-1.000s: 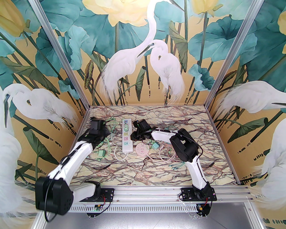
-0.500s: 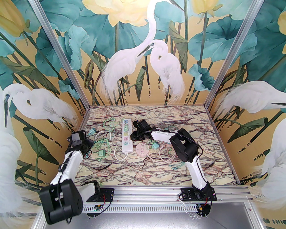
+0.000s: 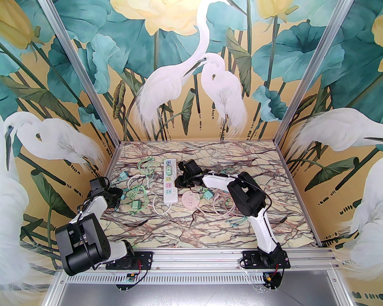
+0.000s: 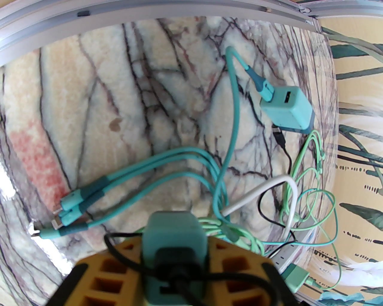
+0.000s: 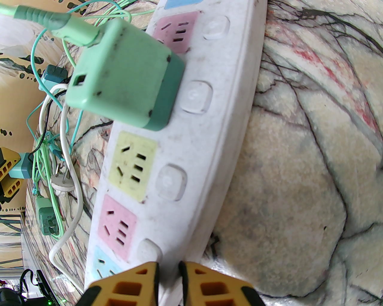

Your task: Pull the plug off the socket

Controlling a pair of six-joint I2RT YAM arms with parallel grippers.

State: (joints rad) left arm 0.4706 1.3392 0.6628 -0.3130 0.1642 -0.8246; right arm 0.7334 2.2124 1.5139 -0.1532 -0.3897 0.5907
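Left gripper (image 4: 175, 248): I found it nearest, at the table's left edge. Its fingers stood close against the sides of a teal adapter (image 4: 173, 230). I judged that a grip, well apart from the strip.
Near clutter: A loose green adapter (image 3: 136, 204), a round pink socket (image 3: 190, 200) and a white cord (image 3: 158, 206) lay around the strip's near end.
Power strip (image 5: 209, 143): It lay flat mid-table, running near to far.
Right gripper (image 5: 168, 269): Nearly closed, it pinched the strip's right rim toward the near end. I read this as bracing.
Green plug (image 5: 119, 74): It was still seated in the strip's far half, with a yellow socket free on its near side and a pink one beyond.
Handling: I judged it a light, rigid plastic cube with smooth sides that might slip. The prongs would resist, so a straight pull was called for. The strip looked light enough to lift with it unless held.
Hold: I favoured two opposite flat sides of the pale body, above the darker base band.
Obstructions: Its green lead (image 5: 45, 16) left the top corner and crowded that face. The right arm lay just right of the strip, so I judged the left approach freer.
Far tangle: Thin green cables (image 3: 145, 163) sprawled left of the strip's far end and could snag.
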